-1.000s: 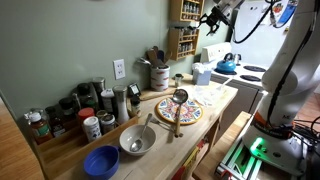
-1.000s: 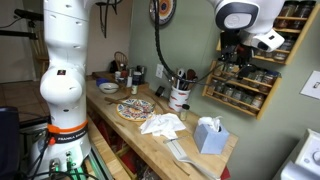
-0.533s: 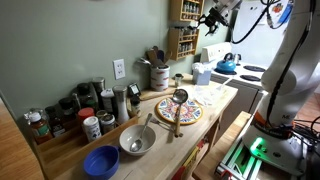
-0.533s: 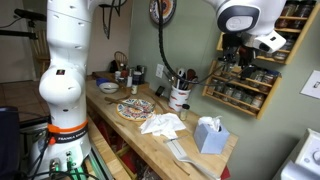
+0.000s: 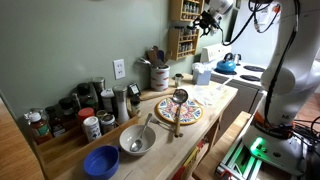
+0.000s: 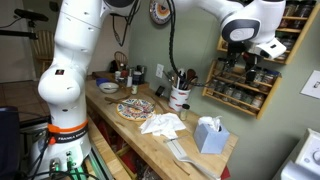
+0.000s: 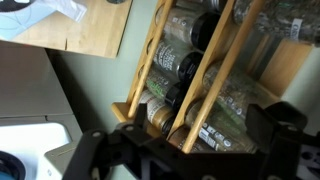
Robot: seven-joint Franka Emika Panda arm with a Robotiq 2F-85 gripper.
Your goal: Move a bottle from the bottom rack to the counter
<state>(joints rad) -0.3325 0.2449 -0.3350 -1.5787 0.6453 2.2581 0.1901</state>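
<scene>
Facing bottom rack (image 6: 238, 97), tool (image 7: 186, 138) seemingly open

Brown wooden spice rack (image 7: 148, 60) was cut off at the wrist view's top and right, small dark jars (image 7: 180, 62) with labels blurred, black gripper (image 7: 182, 150) blurred at bottom.

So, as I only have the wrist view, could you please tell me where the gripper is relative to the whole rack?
Observer: The gripper hangs in front of the wall-mounted spice rack, seemingly higher than its bottom rack.
Operator: Thank you. What is on the counter underneath?
Observer: A tissue box stands on the counter, roughly below the rack.
Operator: And further along?
Observer: A utensil crock stands by the wall, past the box.
</scene>
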